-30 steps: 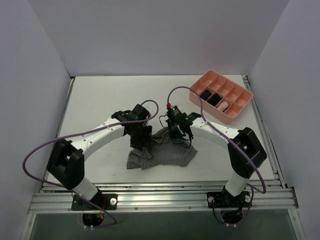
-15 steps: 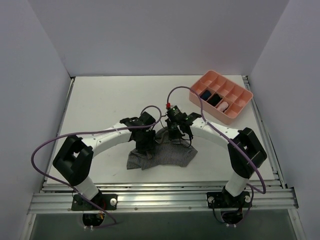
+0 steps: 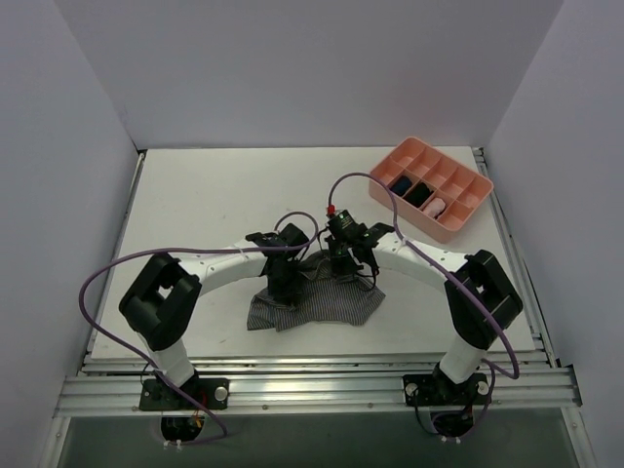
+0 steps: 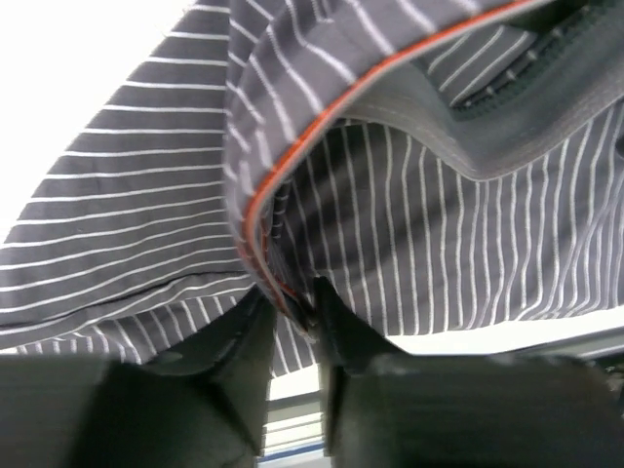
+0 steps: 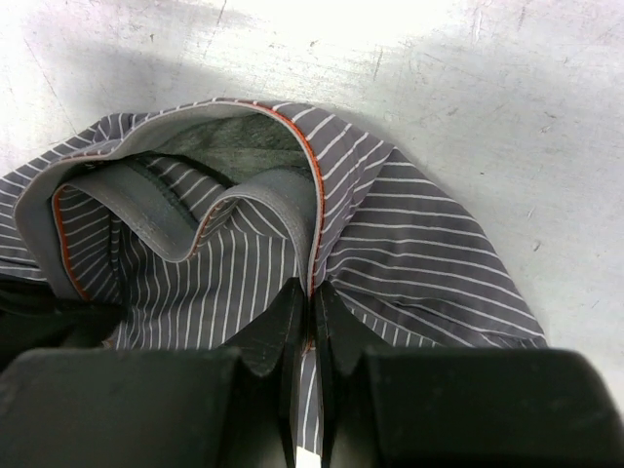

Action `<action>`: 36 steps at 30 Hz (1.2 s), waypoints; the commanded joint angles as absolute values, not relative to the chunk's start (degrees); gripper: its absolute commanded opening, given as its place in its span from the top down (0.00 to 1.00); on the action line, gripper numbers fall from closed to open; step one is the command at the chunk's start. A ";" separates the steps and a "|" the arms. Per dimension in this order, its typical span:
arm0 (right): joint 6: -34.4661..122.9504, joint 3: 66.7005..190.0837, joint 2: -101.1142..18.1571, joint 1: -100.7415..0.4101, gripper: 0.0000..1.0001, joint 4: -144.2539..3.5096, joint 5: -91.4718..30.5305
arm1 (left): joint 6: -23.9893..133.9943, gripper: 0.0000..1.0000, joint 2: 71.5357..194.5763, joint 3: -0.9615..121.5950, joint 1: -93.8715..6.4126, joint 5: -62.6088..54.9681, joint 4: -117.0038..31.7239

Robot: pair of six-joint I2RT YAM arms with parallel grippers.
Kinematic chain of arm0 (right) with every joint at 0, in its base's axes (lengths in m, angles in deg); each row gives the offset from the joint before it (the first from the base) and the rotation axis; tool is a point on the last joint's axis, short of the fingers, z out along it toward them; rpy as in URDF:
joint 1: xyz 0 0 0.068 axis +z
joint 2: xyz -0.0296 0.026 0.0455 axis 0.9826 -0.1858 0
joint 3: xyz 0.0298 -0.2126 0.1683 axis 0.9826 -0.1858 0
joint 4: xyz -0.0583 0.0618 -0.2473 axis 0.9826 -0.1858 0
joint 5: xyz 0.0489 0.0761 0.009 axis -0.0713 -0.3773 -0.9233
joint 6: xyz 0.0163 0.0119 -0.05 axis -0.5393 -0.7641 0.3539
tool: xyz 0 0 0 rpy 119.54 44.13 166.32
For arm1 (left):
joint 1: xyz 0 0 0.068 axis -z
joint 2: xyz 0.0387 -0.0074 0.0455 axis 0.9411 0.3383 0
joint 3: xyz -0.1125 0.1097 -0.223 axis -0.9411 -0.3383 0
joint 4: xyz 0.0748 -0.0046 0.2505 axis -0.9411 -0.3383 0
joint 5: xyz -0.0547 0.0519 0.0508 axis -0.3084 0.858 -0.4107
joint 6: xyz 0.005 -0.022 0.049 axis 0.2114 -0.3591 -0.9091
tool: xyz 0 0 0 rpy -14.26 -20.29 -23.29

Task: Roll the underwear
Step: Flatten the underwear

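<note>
underwear [image 3: 327, 304]: grey cloth with thin white stripes. It lies on the table near the middle and towards the near edge. Its near part is spread flat and its far edge is bunched up between the two grippers.
left gripper [image 4: 290, 310]: the fingers are drawn close together and pinch a raised fold of the cloth right at the tips. The rest of the garment fans out ahead of the fingers and to both sides.
right gripper [image 5: 304, 314]: the fingers are narrow, almost touching, and clamp the hem where it runs between the tips. The garment lies ahead and mostly to the left in the wrist view, with a flap spreading to the right.
waistband [image 5: 166, 219]: a plain darker grey band, curled and folded over on itself just beyond the right gripper's tips.
orange edging [image 4: 292, 161]: a thin line along the hem. In each wrist view it leads straight down into the pinch.
grippers together: in the overhead view both sit at the far edge of the garment, near each other, the left one on the left side and the right one on the right.
tray [image 3: 429, 230]: pink and divided, at the far right corner of the table, well apart from the garment.
rolled bundles [image 3: 419, 193]: two dark and one pink, in the tray's compartments along the side nearer the arms.
table [image 3: 195, 195]: white, and scuffed in the right wrist view.
</note>
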State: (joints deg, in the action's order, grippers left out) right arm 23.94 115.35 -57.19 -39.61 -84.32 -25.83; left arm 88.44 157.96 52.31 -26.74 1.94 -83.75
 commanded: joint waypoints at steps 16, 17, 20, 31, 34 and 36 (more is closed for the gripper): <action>24.08 113.67 -36.44 -40.09 1.00 -101.67 -17.03 | 77.17 0.98 141.51 61.71 -26.46 4.44 -107.66; 23.47 112.54 -34.77 -40.09 1.00 -103.33 -16.51 | 77.26 0.98 138.10 62.15 -26.46 3.40 -108.20; 21.09 112.00 -28.62 -40.09 1.00 -106.24 -14.49 | 77.35 0.98 132.12 63.55 -26.37 0.59 -109.34; 12.57 117.79 -12.97 -39.92 1.00 -116.97 -8.33 | 81.65 0.98 124.19 69.09 -21.11 -4.79 -115.05; 10.81 121.21 -9.80 -40.01 1.00 -120.30 -5.17 | 84.46 0.98 122.69 70.49 -18.73 -3.92 -115.67; 10.45 122.71 -7.87 -39.92 1.00 -120.84 -4.03 | 86.13 0.98 122.51 72.60 -16.80 -3.38 -116.54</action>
